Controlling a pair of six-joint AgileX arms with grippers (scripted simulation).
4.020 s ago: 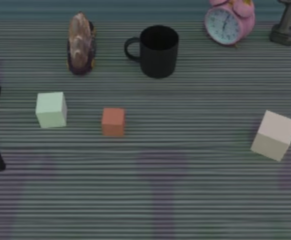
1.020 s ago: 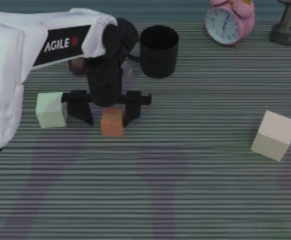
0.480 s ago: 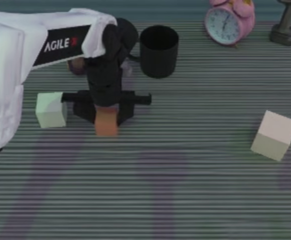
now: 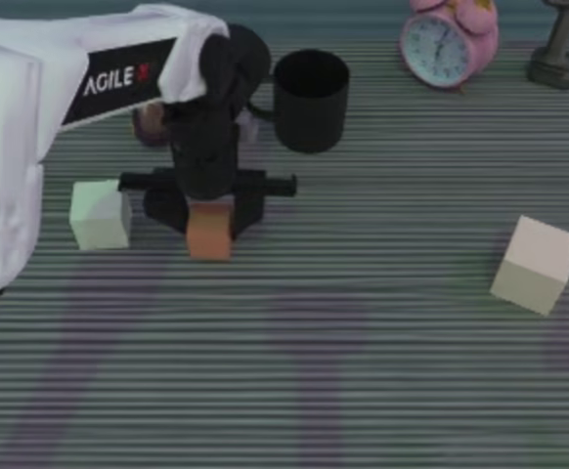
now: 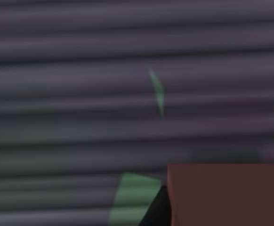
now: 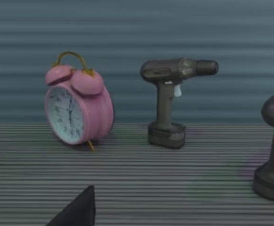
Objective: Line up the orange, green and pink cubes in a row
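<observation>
The left gripper (image 4: pixel 209 210) is sitting left of centre in the top view, its fingers closed against the sides of the orange cube (image 4: pixel 209 234), which is showing just below the black wrist. Whether the cube is resting on the table (image 4: pixel 363 371) or already raised off it is something I cannot tell from above.

The row is barely begun, by my reading. The green cube (image 4: pixel 99 214) is standing at the left edge of the frame, just beside the gripper's crossbar, while the pink cube (image 4: pixel 537 264) is lying well apart at the right edge (turned at an angle to the stripes). All three are needing to come together in one line, so two placements at least are remaining after this grasp.

The right arm is not appearing in the top view; its wrist camera is looking at the pink alarm clock (image 6: pixel 78 112) and a drill (image 6: pixel 172 101), with the tip of its gripper showing at the bottom.

Much is hidden. The arm is covering part of the brown object in the upper left, beside the black mug (image 4: pixel 309 98). The left wrist view is filling with stripes and one corner of the orange cube (image 5: pixel 226 193), with a sliver of green (image 5: pixel 134 197) beside it.
</observation>
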